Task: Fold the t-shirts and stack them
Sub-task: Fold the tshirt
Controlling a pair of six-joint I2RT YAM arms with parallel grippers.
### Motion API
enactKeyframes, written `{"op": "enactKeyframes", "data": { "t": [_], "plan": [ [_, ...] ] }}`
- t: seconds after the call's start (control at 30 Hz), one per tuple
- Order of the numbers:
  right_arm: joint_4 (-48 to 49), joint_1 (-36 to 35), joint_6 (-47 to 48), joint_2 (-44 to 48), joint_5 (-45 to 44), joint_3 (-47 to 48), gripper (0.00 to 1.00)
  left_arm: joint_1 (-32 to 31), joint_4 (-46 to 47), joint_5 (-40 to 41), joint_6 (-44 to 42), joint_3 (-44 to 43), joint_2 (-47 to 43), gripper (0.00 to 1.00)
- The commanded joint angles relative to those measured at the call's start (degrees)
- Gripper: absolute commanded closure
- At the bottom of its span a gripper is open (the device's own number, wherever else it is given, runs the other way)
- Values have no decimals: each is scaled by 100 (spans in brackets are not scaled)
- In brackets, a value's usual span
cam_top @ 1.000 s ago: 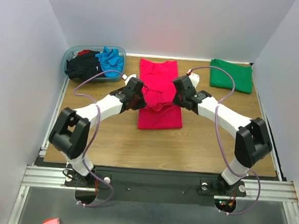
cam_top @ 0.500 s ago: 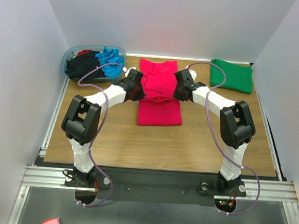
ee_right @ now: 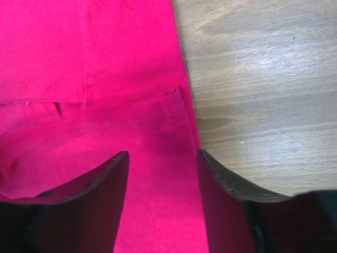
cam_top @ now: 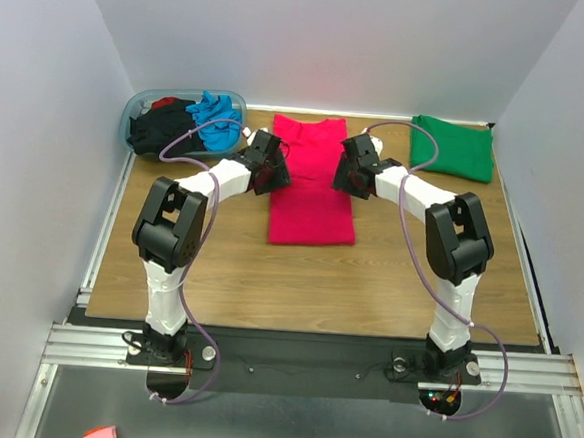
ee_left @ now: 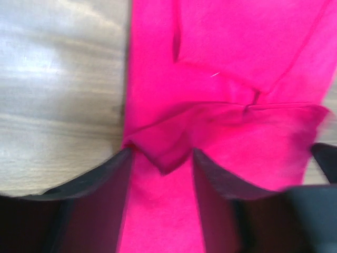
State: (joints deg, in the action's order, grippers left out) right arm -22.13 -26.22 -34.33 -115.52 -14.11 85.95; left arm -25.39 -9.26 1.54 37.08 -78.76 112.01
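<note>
The table (cam_top: 317, 291) carries the red shirt (cam_top: 312, 195) at its middle, a long narrow strip whose long axis runs straight from the arms' side to the back wall. The neck is at the far end, where the collar's curve shows. The green shirt (cam_top: 452, 147), already folded flat, lies to the right of the red shirt's far end, well apart from it. The tub (cam_top: 139, 108) stands to the left of that same end, with the black shirt (cam_top: 163, 128) and the blue shirt (cam_top: 217, 116) heaped inside. The left claw (cam_top: 274, 163) hangs over the red shirt's left edge and the right claw (cam_top: 348, 168) over its right edge, both level with the far half, facing each other across the strip. Both are spread. In the wrist views the fingers (ee_left: 100, 179) stand apart with red cloth lying loose between them, and nothing is pinched. A small peak of cloth rises in the left claw's gap, while the cloth under the right claw lies flat. A fold edge (ee_left: 221, 89) crosses the red shirt from side to side just beyond the claws, at right angles to the long axis. I judge the next move turns on that axis. Each claw has its own side edge directly beneath it, so another fold can shorten the strip end to end. When it comes to stacking, the green shirt lies on the right claw's side, so the right arm is nearer.
</note>
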Motion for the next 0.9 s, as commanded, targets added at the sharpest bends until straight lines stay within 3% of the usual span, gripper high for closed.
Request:
{"op": "enactKeyframes", "data": {
  "t": [0.0, 0.1, 0.13, 0.23, 0.63, 0.8, 0.87],
  "plan": [
    [174, 47, 119, 381, 128, 194, 36, 16, 3, -92, -148, -281, -521, 33],
    [174, 47, 110, 758, 128, -8, 25, 16, 3, -101, -140, -79, -776, 15],
    [174, 47, 119, 838, 162, -78, 17, 16, 3, -93, -140, -8, -907, 8],
    [174, 47, 137, 1189, 548, -508, 3, 16, -6, -127, -148, 298, -1197, 5],
    [630, 46, -214, 2579, 1323, -3092, 2, -353, 1109, -936, 379, 3286, -2640, 2],
    [1035, 47, -486, 2333, 1613, -3286, 2, -353, 1329, -1085, 511, 3525, -2456, 2],
    [1097, 47, -557, 2175, 1604, -3287, 5, -353, 1391, -1095, 554, 3569, -2368, 6]
  ]
}}
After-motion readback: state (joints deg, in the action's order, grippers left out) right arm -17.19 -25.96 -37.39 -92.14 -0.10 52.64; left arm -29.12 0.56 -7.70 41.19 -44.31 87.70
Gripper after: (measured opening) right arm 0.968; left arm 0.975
